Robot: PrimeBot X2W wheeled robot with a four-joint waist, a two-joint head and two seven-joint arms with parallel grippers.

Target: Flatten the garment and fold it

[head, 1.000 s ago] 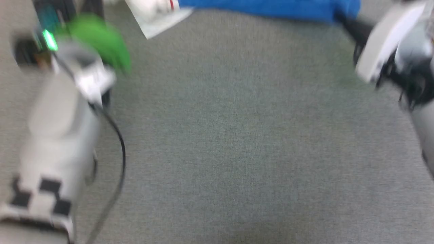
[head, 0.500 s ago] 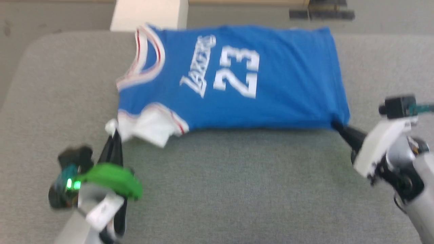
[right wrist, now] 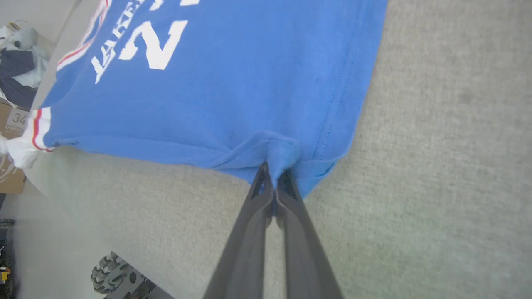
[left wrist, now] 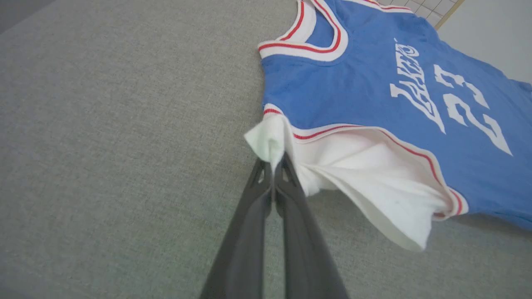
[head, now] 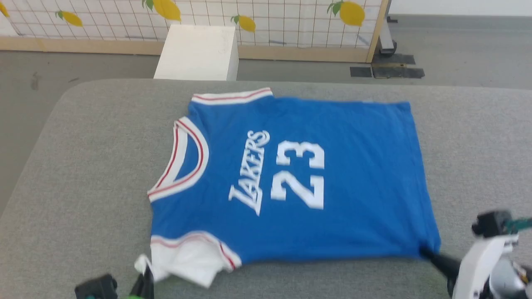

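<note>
The garment (head: 291, 178), a royal-blue jersey with white "23" and lettering, lies spread on the grey table (head: 83, 166), collar to the left. My left gripper (left wrist: 273, 162) is shut on the tip of the near white sleeve (left wrist: 374, 174), which is bunched and pulled toward me. In the head view that gripper (head: 145, 276) sits at the bottom left edge. My right gripper (right wrist: 272, 170) is shut on the near hem corner of the garment (right wrist: 232, 83), puckering the blue cloth. It shows at the head view's lower right (head: 428, 254).
A white box (head: 195, 52) stands on the floor beyond the table's far edge, before a lemon-patterned screen (head: 270, 16). Bare grey table surface lies left and right of the jersey. In the right wrist view, cardboard boxes (right wrist: 14, 124) and a wheel (right wrist: 108, 274) sit below the table edge.
The head camera has tilted up, so the whole jersey and far floor have come into view. Both grippers keep their hold on the sleeve and the hem corner.
</note>
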